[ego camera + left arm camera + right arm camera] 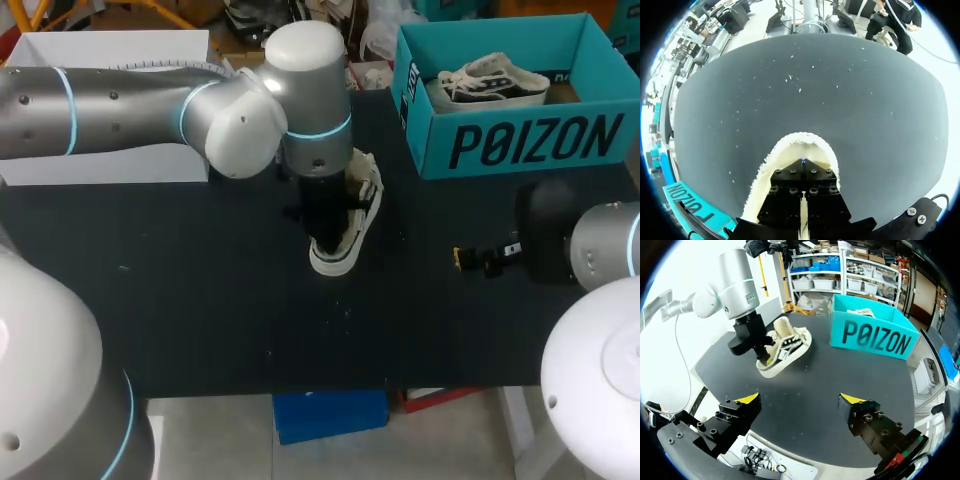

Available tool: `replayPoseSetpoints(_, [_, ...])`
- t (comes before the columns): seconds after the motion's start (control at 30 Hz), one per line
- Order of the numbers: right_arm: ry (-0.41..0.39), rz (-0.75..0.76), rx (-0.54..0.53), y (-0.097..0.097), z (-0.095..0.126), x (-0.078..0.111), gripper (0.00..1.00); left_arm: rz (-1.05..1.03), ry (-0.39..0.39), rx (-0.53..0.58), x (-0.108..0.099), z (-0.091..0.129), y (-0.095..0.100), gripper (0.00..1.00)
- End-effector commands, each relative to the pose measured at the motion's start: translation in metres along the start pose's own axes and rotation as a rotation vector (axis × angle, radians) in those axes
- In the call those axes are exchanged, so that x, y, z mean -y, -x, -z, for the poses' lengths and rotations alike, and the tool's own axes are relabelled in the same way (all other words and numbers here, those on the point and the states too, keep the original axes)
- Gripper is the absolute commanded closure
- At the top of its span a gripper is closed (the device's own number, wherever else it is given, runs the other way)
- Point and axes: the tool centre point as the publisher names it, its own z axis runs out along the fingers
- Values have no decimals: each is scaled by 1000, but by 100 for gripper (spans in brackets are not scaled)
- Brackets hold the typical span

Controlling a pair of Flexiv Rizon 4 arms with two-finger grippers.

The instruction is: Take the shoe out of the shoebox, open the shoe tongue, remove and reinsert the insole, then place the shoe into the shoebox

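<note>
Risk first. The left gripper (765, 358) has its fingers drawn close together, pinching a thin cream strip of the sneaker (360, 212). From the left wrist view we cannot tell whether that strip is the insole, the tongue or the edge of the upper.

- The grip looks narrow. The sneaker is upright on its sole on the tabletop (200, 300), laces turned away from the left arm.
- We judge that any lift or pull could make the shoe pivot about the pinch or slip free.
- If the strip is the insole, a pull may drag the whole shoe along, because nothing pins it down.
- The right gripper (800, 400) is spread wide and holds nothing. It hangs over the right side of the tabletop, well apart from the shoe.

Position. The sneaker is at mid-tabletop, directly under and around the left gripper, which comes down into it from above.

- In the left wrist view, its fuzzy cream rim arches just ahead of the fingers.
- In the right wrist view, a rounded cream piece (782, 326) stands up above the laces. It could be the tongue or the insole; we cannot tell.
- The teal shoebox (530, 140) stands near the far right corner, apart from the shoe. It already holds a second sneaker (490, 80), which may crowd the return.
</note>
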Motion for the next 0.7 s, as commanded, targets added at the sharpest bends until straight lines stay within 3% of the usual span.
replayPoseSetpoints(0.03, [1, -1, -2, 0, 0, 1, 0, 11, -9, -2, -7, -22, 7, 100])
replayPoseSetpoints(0.47, [1, -1, -2, 0, 0, 1, 0, 8, -6, 115, -6, 45, -17, 100])
replayPoseSetpoints(0.7, [1, -1, -2, 0, 0, 1, 0, 52, -57, 303, -19, 80, -35, 100])
